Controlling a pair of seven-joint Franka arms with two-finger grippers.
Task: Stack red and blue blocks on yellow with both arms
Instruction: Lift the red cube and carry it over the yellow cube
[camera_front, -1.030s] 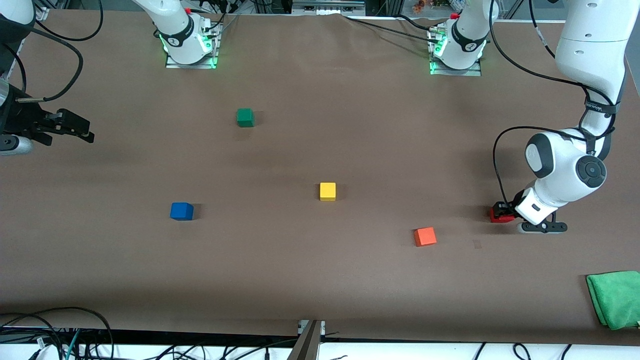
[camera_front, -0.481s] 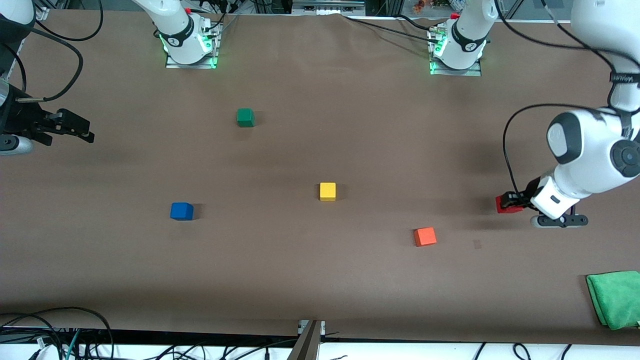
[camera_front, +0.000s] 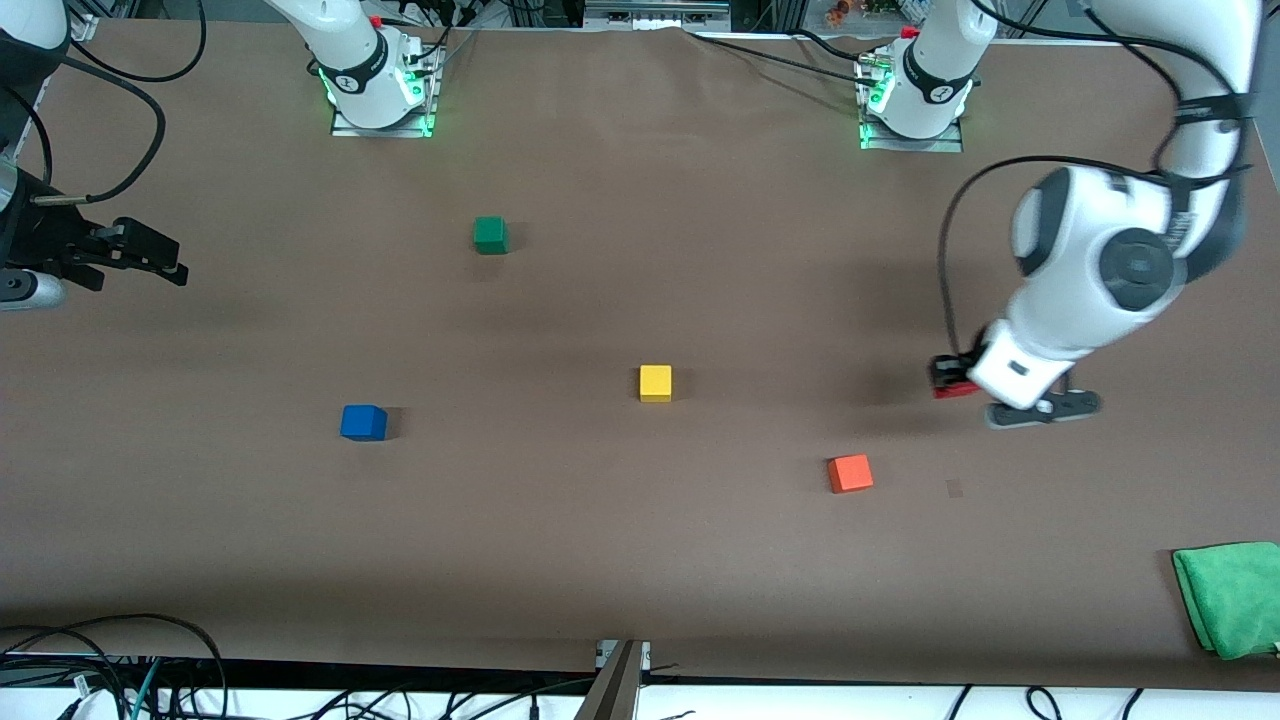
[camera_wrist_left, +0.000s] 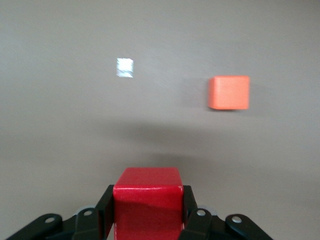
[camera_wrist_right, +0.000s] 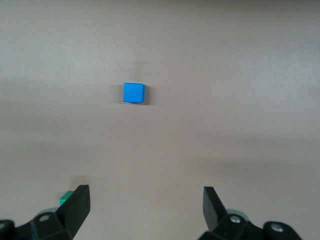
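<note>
My left gripper (camera_front: 948, 378) is shut on the red block (camera_front: 952, 385) and holds it in the air over bare table at the left arm's end; in the left wrist view the red block (camera_wrist_left: 147, 202) sits between the black fingers (camera_wrist_left: 192, 212). The yellow block (camera_front: 655, 383) rests mid-table. The blue block (camera_front: 363, 422) rests toward the right arm's end and shows in the right wrist view (camera_wrist_right: 133, 93). My right gripper (camera_front: 150, 252) waits open and empty, raised at the right arm's end of the table; its own view shows its fingers apart (camera_wrist_right: 145, 200).
An orange cube (camera_front: 850, 472) lies nearer the front camera than the held red block; it shows in the left wrist view (camera_wrist_left: 229, 92). A green cube (camera_front: 490, 235) lies toward the bases. A green cloth (camera_front: 1230, 597) lies at the table's corner.
My left gripper has lifted the red block off the table and carried it toward the middle of the table. The right arm has not moved.
</note>
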